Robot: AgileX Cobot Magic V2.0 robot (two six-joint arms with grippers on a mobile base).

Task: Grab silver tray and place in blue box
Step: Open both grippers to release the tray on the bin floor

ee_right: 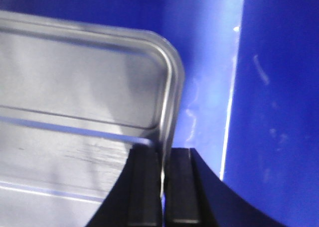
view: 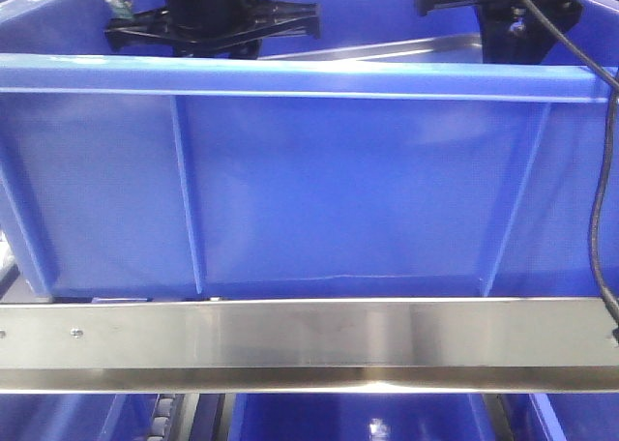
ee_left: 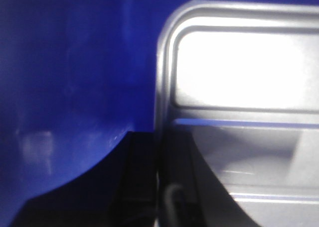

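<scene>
Late stage, judging by position. Silver tray (ee_right: pixel 84 112) already inside the blue box (view: pixel 309 190), held between both arms.

- Front view: only a thin strip of tray rim showing above the near wall of the box, between the two arm wrists. Both arms reaching down past the rim into the box.
- Left end effector (ee_left: pixel 157 182): fingers pinched narrow on the tray's left rim, rim edge running down between them. Clamped on tray.
- Right end effector (ee_right: pixel 162 187): same on the right rim, two dark fingers closed tight with the metal edge sandwiched between. Clamped on tray.
- Both wrist views: blue wall just beside the tray's rounded corners, ridges in tray floor visible. Tray well within the box walls, left and right.

Can't tell whether tray is resting on the box floor or hanging above it; no view showing the underside. Rim strip in front view sits slightly tilted, right side higher.

Done: grab, carry over, entry into box.
Left, probably: lower to floor if not there, level out, release both sides, pull arms clear.

Steel rail (view: pixel 309 339) across the near side, below the box.
</scene>
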